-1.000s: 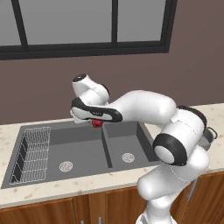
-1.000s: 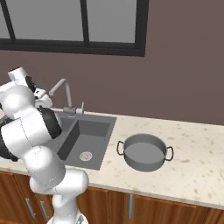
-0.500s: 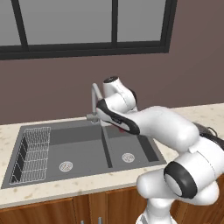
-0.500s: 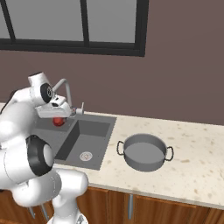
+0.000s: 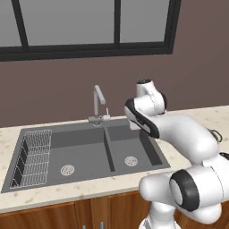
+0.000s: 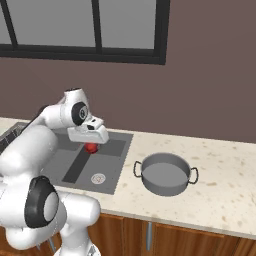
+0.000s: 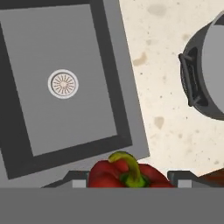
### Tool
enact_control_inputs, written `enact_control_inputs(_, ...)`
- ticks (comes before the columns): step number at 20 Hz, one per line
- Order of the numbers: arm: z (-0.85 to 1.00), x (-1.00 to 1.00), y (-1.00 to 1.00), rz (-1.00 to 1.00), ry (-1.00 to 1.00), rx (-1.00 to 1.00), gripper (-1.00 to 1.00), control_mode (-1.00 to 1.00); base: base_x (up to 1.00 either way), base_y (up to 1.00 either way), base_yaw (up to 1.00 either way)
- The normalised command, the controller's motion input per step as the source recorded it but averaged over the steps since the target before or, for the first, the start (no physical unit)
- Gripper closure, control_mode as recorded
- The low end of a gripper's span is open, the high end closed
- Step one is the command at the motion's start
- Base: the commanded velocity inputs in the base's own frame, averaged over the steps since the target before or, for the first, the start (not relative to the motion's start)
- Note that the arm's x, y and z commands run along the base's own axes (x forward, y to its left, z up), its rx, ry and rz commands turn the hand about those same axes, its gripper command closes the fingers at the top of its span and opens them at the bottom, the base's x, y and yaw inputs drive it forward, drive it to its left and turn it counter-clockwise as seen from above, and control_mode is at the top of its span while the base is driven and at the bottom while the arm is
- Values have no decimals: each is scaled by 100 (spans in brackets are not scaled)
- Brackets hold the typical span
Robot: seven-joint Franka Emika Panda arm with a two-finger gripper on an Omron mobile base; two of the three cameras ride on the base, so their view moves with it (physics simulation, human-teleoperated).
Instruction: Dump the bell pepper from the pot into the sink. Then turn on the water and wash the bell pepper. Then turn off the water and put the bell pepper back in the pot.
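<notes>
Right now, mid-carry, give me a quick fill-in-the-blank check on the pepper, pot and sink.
1. The end effector is shut on the red ____.
2. The pot on the counter is ____ inside.
3. The pepper hangs above the ____.
4. The pot stands to the ____ of the sink.

Missing: bell pepper; empty; sink; right

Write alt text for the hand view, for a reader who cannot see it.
Looking straight down from the hand, the gripper holds a red bell pepper with a curled green stem between its fingers, above the edge of the dark grey sink. A round silver drain sits in the basin, and the grey pot stands on the speckled counter to the right.
</notes>
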Motion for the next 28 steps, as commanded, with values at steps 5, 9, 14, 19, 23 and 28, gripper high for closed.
enact_control_inputs(5, 0, 0, -100, -11, 17, 3, 100, -100, 0, 0, 0)
enact_control_inputs(9, 0, 0, -100, -10, 15, 2, 100, -100, 0, 0, 0)
enact_control_inputs(14, 0, 0, -99, -8, 8, 1, 100, -100, 0, 0, 0)
enact_control_inputs(19, 0, 18, -71, -1, 0, 4, 100, -100, 0, 0, 0)
enact_control_inputs(23, -6, 35, -45, 0, 0, 6, 100, -100, 0, 0, 0)
enact_control_inputs(28, -29, 36, -41, 0, 0, 4, 100, -100, 0, 0, 0)
